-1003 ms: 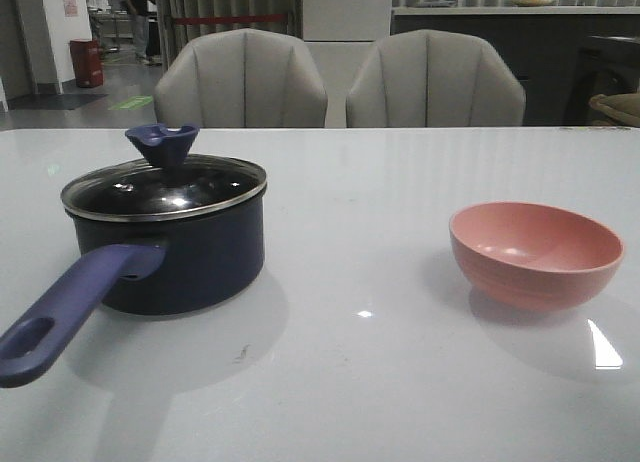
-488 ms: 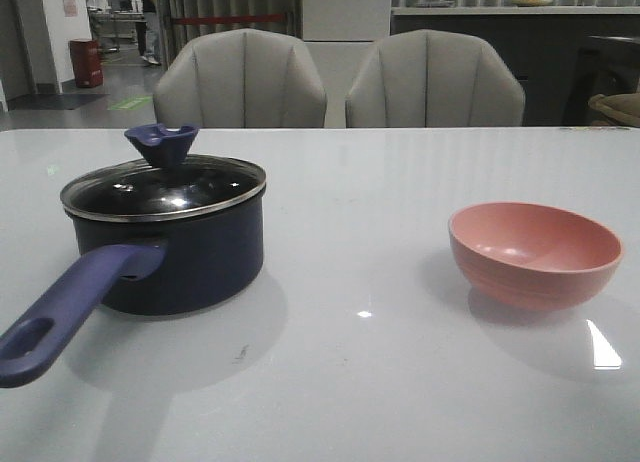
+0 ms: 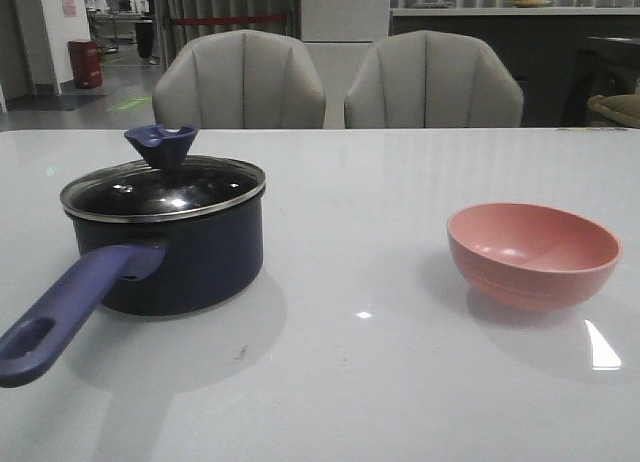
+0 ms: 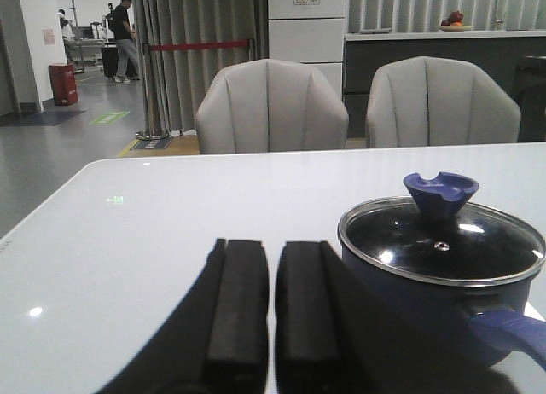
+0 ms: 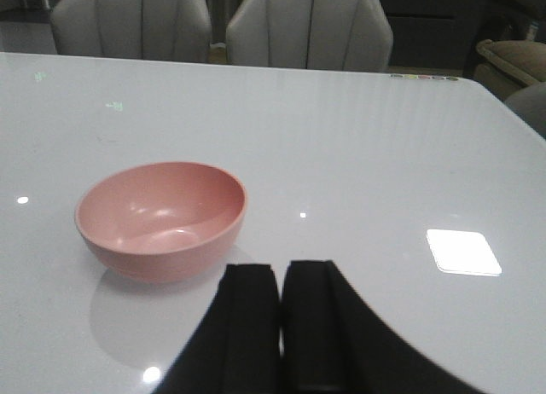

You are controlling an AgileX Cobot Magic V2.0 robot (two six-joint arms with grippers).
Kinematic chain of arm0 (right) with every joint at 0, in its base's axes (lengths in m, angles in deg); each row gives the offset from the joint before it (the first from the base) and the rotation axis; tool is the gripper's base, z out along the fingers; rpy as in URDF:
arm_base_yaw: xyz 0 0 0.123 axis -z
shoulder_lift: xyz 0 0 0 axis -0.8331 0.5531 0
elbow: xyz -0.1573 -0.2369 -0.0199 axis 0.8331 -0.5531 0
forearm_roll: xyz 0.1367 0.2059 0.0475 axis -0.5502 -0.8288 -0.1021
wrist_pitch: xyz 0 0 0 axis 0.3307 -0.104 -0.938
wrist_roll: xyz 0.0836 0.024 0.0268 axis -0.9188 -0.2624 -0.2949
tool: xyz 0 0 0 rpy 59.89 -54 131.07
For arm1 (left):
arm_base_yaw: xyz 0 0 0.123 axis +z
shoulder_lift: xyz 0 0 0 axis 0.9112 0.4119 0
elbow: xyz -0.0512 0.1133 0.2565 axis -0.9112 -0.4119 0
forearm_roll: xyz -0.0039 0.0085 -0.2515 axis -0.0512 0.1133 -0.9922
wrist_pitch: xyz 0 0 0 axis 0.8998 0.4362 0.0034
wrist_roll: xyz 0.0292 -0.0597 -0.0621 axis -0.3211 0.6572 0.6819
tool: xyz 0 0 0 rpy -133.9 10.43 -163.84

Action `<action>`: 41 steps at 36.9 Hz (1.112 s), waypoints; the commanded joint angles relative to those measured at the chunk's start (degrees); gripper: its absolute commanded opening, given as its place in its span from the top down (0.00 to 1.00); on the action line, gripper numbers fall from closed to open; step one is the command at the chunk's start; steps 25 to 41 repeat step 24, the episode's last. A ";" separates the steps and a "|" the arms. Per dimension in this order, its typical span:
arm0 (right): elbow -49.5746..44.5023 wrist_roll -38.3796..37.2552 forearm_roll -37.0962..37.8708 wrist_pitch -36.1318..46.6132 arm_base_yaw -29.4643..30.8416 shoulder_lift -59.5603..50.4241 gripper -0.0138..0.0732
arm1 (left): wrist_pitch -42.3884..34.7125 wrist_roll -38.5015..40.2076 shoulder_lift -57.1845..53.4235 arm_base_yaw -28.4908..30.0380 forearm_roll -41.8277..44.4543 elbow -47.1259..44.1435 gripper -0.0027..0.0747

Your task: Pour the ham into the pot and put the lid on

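Pot (image 3: 172, 264) covered by lid (image 3: 163, 187), left on the white surface (image 3: 360, 382); pink bowl (image 3: 532, 254) well apart at right.
Left pincer (image 4: 271, 313) and right pincer (image 5: 281, 321) both show fingers pressed nearly together, holding nothing. Bowl interior looks bare; ham cannot be seen through the glass.

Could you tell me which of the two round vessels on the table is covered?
The dark navy pot, left side in the front view: its glass lid sits on it. The pink bowl stands open.
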 commanded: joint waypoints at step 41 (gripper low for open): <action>0.25 -8.98 12.28 9.57 -5.93 -1.17 0.65 | -4.50 0.76 -1.06 -0.09 -0.19 -1.17 0.80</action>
